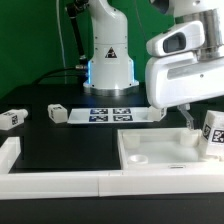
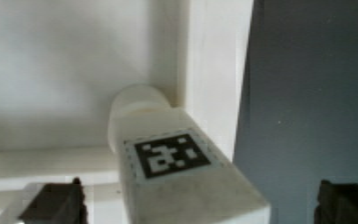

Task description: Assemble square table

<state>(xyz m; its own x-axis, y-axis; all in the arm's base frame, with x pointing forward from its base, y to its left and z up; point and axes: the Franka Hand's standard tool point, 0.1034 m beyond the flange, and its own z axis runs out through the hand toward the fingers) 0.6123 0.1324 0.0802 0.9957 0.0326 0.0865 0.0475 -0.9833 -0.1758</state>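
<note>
From my end the gripper (image 2: 197, 203) is spread wide. Both fingertips (image 2: 51, 200) sit clear of the tagged leg (image 2: 171, 150) between them, so nothing's pinched. That leg is over at the square slab's (image 1: 150, 142) side on the exterior view's right, right by the rim, can't tell if it's touching. A second leg (image 1: 57, 113) lies just beside the marker board (image 1: 110, 113). A third leg (image 1: 12, 118) is way off at the exterior view's left.
</note>
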